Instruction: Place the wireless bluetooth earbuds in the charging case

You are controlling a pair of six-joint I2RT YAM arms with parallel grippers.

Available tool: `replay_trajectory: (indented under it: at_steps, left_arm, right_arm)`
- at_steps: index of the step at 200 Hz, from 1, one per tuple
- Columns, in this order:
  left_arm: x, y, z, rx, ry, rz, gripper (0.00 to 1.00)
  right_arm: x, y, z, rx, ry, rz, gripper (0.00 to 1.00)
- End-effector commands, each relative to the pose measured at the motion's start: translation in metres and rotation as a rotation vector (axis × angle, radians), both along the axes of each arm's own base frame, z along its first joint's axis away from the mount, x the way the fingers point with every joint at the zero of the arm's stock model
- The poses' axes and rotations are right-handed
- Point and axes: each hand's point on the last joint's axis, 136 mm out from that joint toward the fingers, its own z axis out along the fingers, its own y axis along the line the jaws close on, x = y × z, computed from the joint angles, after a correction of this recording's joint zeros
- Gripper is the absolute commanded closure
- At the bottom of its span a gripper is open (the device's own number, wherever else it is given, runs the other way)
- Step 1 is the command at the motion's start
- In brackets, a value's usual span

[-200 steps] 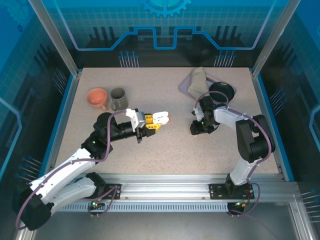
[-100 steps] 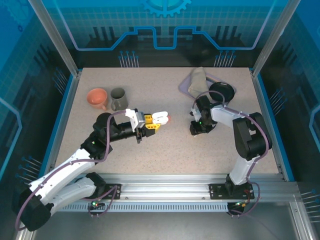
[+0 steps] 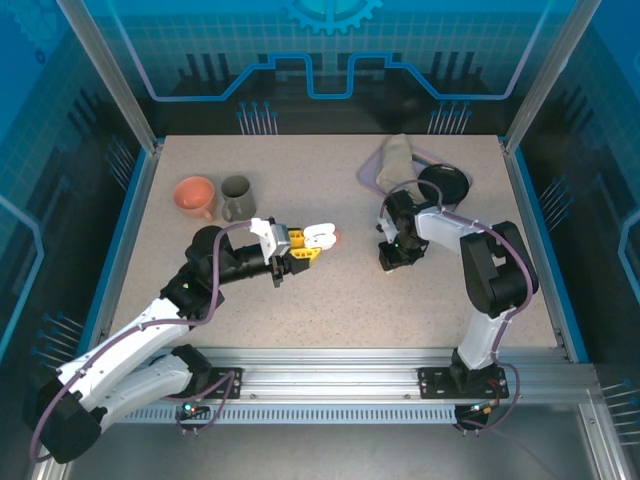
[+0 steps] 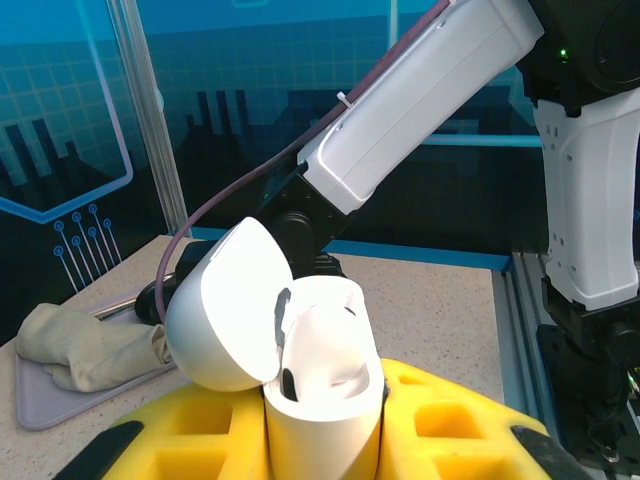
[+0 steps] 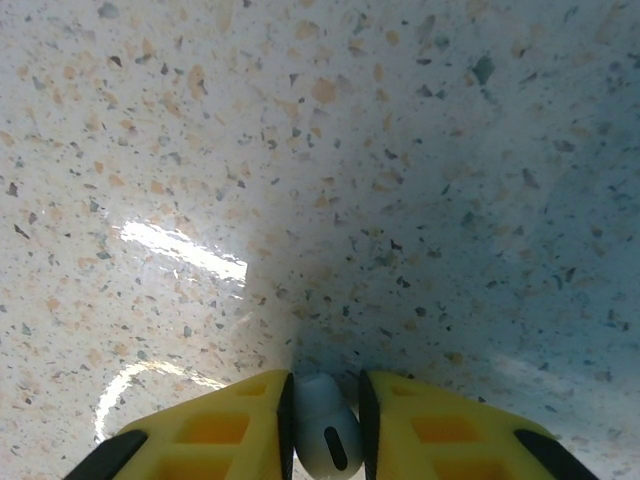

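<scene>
top external: overhead from 6 o'clock, whole table (image 3: 330,300) | left wrist: level, faces 3 o'clock, shares right arm (image 4: 420,90) | right wrist: close, straight down on table

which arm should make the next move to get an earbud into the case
Right: the right gripper pinches a white earbud close to the table, while the left gripper is busy holding the open white case.

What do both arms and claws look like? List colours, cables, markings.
Left arm and right arm: white shells, black joints, a purplish cable along each, small green light. Left claw and right claw: yellow plastic fingers with moulded rectangular pockets.
</scene>
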Motion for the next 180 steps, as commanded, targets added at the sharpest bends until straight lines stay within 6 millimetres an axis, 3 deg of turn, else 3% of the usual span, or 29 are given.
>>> replay_trajectory:
  at_steps: [1,42,104,148,180]
  left_arm:
    - [-0.003,0.002,0.008,-0.006,-0.041,0.004,1.00]
    - [-0.003,0.001,0.007,-0.005,-0.037,0.003,1.00]
    - [-0.001,0.000,0.006,-0.012,-0.019,0.005,1.00]
    - [0.001,-0.002,0.004,-0.023,0.001,0.004,1.00]
    - [0.002,-0.002,0.005,-0.032,0.003,0.007,1.00]
  right_arm:
    - [-0.012,0.007,-0.006,0.003,0.050,0.029,0.76]
    - [-0.011,0.005,0.000,-0.001,0.021,0.038,0.78]
    - [-0.003,0.002,0.032,0.003,-0.096,0.064,0.80]
    - [0.002,-0.004,0.072,0.002,-0.248,0.086,0.81]
    - [0.006,-0.007,0.115,0.017,-0.419,0.121,0.81]
